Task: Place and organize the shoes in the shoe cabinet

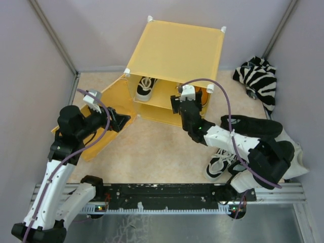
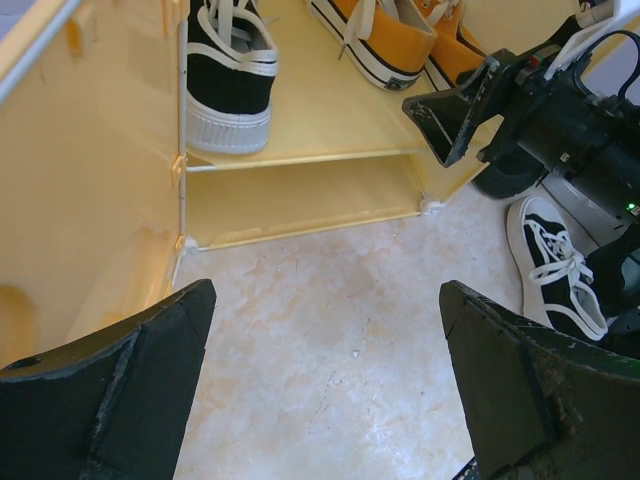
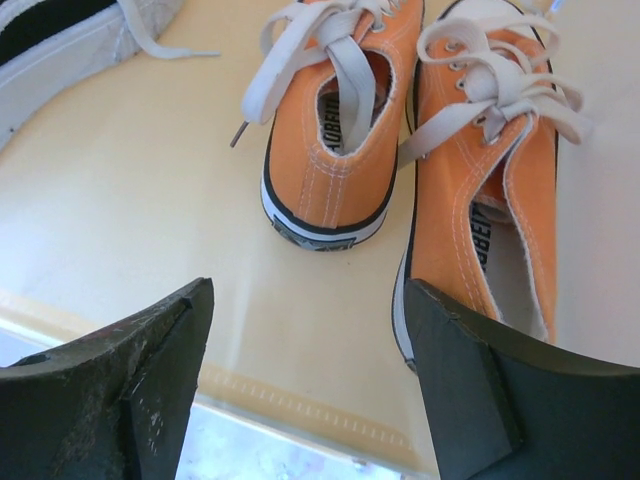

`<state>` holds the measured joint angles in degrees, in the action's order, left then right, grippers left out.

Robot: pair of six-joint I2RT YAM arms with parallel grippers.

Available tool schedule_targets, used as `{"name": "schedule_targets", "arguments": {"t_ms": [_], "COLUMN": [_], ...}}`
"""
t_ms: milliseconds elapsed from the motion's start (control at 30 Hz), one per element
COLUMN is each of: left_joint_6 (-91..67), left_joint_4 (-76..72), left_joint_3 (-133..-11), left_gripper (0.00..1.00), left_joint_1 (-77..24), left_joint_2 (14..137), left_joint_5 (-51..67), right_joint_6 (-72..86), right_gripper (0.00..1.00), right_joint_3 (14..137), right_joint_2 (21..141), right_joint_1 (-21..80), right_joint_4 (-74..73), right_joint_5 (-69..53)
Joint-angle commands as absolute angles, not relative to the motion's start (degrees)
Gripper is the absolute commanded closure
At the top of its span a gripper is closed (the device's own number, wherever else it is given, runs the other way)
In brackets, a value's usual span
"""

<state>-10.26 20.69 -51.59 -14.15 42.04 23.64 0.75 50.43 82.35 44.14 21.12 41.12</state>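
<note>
**Top view.** The cabinet (image 1: 172,48) stands at the far middle of the tabletop (image 1: 152,152), with its door (image 1: 98,126) swung open to the left. The left gripper (image 1: 120,121) hangs just beside the door. The right gripper (image 1: 177,104) sits at the right half of the cabinet mouth. One black shoe (image 1: 146,87) rests on the left side of the shelf (image 1: 157,104). Its mate, the loose shoe (image 1: 217,164), lies near the tabletop's near right corner, partly under the right arm. A cloth (image 1: 260,78) lies at the far right edge.

**Left wrist view.** The left gripper's jaws are spread wide with nothing between them. They point at bare tabletop in front of the cabinet.

**Right wrist view.** The right gripper's jaws are spread and empty, above the shelf's front edge. The orange pair (image 3: 320,190) stands side by side on the right of the shelf, heels toward the gripper.

**Handling the loose shoe.**
- It is probably light.
- The canvas upper is soft and will collapse under a pinch. The rubber sole is stiffer.
- Grip across the sole's sidewalls at midfoot, or at the heel collar.
- Avoid the laces: they hang loose and could snag on the shelf edge.
</note>
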Motion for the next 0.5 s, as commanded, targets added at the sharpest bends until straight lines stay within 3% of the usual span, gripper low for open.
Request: {"name": "schedule_targets", "arguments": {"t_ms": [0, 333, 467], "left_joint_6": [-10.79, -10.26, -9.94], "left_joint_4": [19.16, 19.14, 19.40], "left_joint_3": [-52.27, -51.95, -52.16], "left_gripper": [0.01, 0.01, 0.01], "left_joint_1": [-14.41, -14.41, -14.41], "left_joint_2": [42.16, 41.78, 41.95], "left_joint_5": [25.24, 24.94, 24.41], "right_joint_6": [0.24, -11.69, -17.91], "right_gripper": [0.23, 0.22, 0.20], "right_joint_3": [54.01, 61.15, 61.44], "right_joint_2": [78.29, 95.69, 97.32], "right_joint_1": [43.73, 42.28, 43.21], "right_joint_4": [28.67, 34.34, 35.44], "right_joint_5": [43.55, 40.31, 39.22]}}
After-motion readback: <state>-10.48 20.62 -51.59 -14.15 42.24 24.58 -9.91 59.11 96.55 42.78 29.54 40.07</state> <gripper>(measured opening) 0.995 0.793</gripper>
